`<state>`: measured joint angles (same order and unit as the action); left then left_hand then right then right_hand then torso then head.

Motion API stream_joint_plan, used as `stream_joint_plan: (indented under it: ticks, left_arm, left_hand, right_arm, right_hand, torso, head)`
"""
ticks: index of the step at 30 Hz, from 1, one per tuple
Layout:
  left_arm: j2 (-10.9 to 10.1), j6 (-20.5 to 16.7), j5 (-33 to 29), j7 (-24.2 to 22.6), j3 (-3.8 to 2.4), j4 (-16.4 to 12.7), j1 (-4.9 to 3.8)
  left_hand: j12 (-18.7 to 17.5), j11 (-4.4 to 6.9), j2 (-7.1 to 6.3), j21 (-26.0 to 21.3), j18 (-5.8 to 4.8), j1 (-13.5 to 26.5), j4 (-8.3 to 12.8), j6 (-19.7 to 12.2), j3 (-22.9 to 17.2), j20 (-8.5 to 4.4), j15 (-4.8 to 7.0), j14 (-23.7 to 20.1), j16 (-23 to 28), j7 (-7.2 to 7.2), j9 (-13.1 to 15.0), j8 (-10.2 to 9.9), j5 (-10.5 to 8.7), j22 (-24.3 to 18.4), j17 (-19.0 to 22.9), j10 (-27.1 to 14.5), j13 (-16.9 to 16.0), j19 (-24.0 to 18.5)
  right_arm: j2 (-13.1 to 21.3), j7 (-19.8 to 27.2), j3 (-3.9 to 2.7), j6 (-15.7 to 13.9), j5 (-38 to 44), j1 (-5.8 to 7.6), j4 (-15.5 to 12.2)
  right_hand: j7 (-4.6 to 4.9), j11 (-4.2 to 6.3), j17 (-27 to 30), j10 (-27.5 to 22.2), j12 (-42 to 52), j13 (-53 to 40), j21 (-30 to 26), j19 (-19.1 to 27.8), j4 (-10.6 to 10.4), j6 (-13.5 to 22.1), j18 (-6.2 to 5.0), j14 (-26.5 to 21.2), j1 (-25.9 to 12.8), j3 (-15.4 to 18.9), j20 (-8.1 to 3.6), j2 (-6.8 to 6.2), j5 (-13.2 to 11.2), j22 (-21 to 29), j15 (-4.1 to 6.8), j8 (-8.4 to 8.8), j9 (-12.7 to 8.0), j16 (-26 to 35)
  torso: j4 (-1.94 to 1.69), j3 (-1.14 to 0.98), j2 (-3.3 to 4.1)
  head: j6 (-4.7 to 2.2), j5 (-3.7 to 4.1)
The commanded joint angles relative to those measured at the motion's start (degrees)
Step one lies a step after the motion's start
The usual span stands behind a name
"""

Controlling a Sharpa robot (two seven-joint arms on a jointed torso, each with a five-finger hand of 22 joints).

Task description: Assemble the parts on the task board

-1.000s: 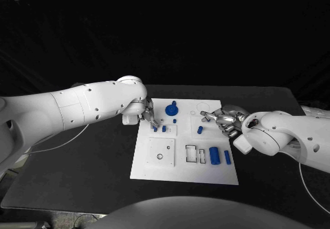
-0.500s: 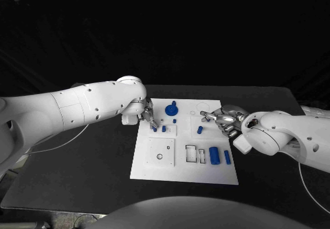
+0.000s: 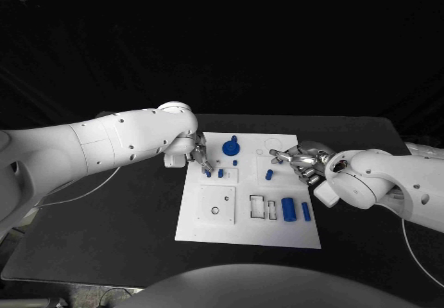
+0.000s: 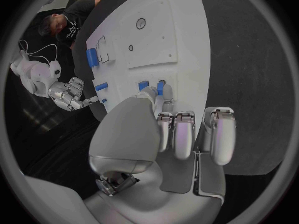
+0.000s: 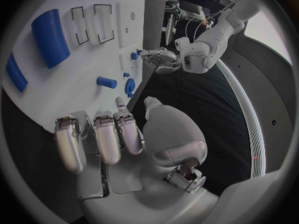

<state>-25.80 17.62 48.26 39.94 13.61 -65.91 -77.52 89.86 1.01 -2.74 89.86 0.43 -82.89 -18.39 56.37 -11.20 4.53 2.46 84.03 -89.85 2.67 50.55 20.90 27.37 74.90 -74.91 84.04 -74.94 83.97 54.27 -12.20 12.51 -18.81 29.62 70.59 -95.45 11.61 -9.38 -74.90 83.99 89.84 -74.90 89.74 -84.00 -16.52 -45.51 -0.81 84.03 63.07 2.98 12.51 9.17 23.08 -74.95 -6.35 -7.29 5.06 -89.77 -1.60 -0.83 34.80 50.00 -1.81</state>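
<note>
Head view: the task board [image 3: 222,228], a white rectangular plate, lay in the middle of the black table [image 3: 111,224]. It carried a raised square panel [image 3: 217,204] with a small round hole, two empty rectangular recesses [image 3: 263,206], and an empty round recess [image 3: 274,142] near its far edge. Blue parts on it: a gear-like piece [image 3: 230,148], a short peg [image 3: 269,174], a thick cylinder [image 3: 289,208] and a thin bar [image 3: 306,211] side by side. The left hand [image 3: 198,158] reached over the board's left edge, fingertips at two small blue pegs [image 3: 215,172]; grip could not be judged here. The right hand [image 3: 301,163] hung over the right edge, fingers curled.

Left wrist view: left hand [image 4: 168,129] had its fingers curled down, thumb and one finger extended to the two pegs [image 4: 152,86]; contact with them could not be confirmed.

Right wrist view: right hand [image 5: 118,134] held nothing, fingers bent inward above the board's edge [image 5: 56,109]; peg [image 5: 106,82] and gear [image 5: 130,87] lay just beyond the fingertips.
</note>
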Motion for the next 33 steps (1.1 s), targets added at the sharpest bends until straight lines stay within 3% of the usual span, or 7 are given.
stream_joint_plan:
  ticks: [1, 8, 15, 22, 26, 33]
  left_arm:
    - [0.19, 1.0, -0.09, -0.16, -0.01, -0.03, 0.04]
    - [0.32, 3.59, -0.09, 0.68, -0.01, 0.17, 0.06]
    - [0.38, 4.17, 0.31, 1.88, -0.01, 0.18, 0.09]
    - [0.32, 3.78, 1.53, 2.2, -0.01, -0.06, 0.11]
    - [0.25, 2.91, 2.05, 2.03, -0.01, -0.17, 0.11]
    - [0.15, 2.5, 2.36, 1.92, -0.01, -0.17, 0.11]
  left_hand:
    - [0.14, -0.29, -0.01, 0.14, -0.43, -0.51, 1.86, -0.05, -2.32, 0.26, -0.21, 5.97, -0.15, -0.23, 0.1, 0.16, -0.29, 15.1, -15.09, 5.96, -15.06, 6.03]
    - [0.14, -0.78, -1.21, 0.14, -0.43, 2.44, 1.77, -1.43, -1.81, 0.52, -0.57, 5.97, -0.15, 0.18, -0.99, -1.0, -1.43, 15.1, -15.09, 5.96, -15.06, 6.03]
    - [0.14, -1.35, -2.71, 0.14, -0.43, 9.36, 1.68, -1.4, 2.27, 0.9, -0.96, 5.97, -0.15, 0.78, -4.15, -2.96, -3.07, 15.1, -15.09, 5.96, -15.06, 6.03]
    - [0.14, -1.53, -3.87, 0.14, -0.43, 12.06, 1.6, -0.93, 5.48, 1.07, -1.1, 5.97, -0.15, 1.01, -5.41, -3.32, -3.5, 15.1, -15.09, 5.96, -15.06, 6.03]
    - [0.14, -1.5, -3.59, 0.14, -0.43, 12.56, 1.6, -0.57, 6.6, 1.13, -1.14, 5.97, -0.15, 0.96, -5.73, -3.2, -3.35, 15.1, -15.09, 5.96, -15.06, 6.03]
    - [0.14, -1.12, -2.34, 0.14, -0.43, 9.39, 1.82, -0.28, 5.57, 1.15, -1.09, 5.97, -0.15, 0.56, -6.06, -2.81, -2.03, 15.1, -15.09, 5.96, -15.06, 6.03]
  right_arm:
    - [-0.04, 0.09, 0.0, 0.85, 0.24, -0.03, -0.05]
    - [0.02, -0.17, 0.0, 1.19, 0.26, -0.03, -0.1]
    - [0.06, -0.21, 0.0, 1.25, 0.26, -0.03, -0.16]
    - [0.12, -0.22, 0.01, 1.29, 0.26, -0.03, -0.19]
    - [0.12, -0.23, 0.01, 1.31, 0.26, -0.03, -0.17]
    - [0.1, -0.24, 0.01, 1.32, 0.27, -0.03, -0.12]
  right_hand:
    - [1.98, -0.33, -15.1, 6.01, 0.16, -15.1, 0.26, -6.0, 0.1, 0.42, 0.81, 5.97, 0.56, 0.34, 0.28, 0.1, 0.22, -15.05, -0.29, -0.39, 0.1, -0.23]
    - [1.96, -0.33, -15.1, 6.01, 0.16, -15.1, 0.26, -6.0, 0.08, 0.39, 0.81, 5.97, 0.76, 0.45, 0.29, 0.12, 0.42, -15.05, -0.28, -0.51, 0.12, -0.23]
    - [1.96, -0.33, -15.1, 6.01, 0.16, -15.1, 0.26, -6.0, 0.08, 0.39, 0.81, 5.97, 0.76, 0.45, 0.29, 0.12, 0.42, -15.05, -0.28, -0.51, 0.12, -0.23]
    - [1.96, -0.32, -15.1, 6.01, 0.16, -15.1, 0.26, -6.0, 0.07, 0.38, 0.81, 5.97, 0.77, 0.46, 0.29, 0.13, 0.42, -15.05, -0.27, -0.53, 0.12, -0.23]
    - [1.96, -0.32, -15.1, 6.01, 0.16, -15.1, 0.26, -6.0, 0.07, 0.38, 0.81, 5.97, 0.77, 0.46, 0.29, 0.13, 0.42, -15.05, -0.27, -0.53, 0.12, -0.23]
    - [1.96, -0.32, -15.1, 6.01, 0.16, -15.1, 0.26, -6.0, 0.07, 0.38, 0.81, 5.97, 0.77, 0.46, 0.29, 0.13, 0.42, -15.05, -0.27, -0.53, 0.12, -0.23]
  torso:
    - [0.01, 0.02, 0.02]
    - [-0.02, -0.03, 0.01]
    - [0.0, -0.01, 0.0]
    - [-0.04, 0.02, 0.02]
    - [-0.01, 0.02, 0.02]
    - [-0.02, 0.0, -0.01]
  head:
    - [0.0, -0.01]
    - [0.0, 0.04]
    - [0.0, 0.0]
    - [0.0, 0.08]
    - [0.0, 0.02]
    - [0.0, -0.04]
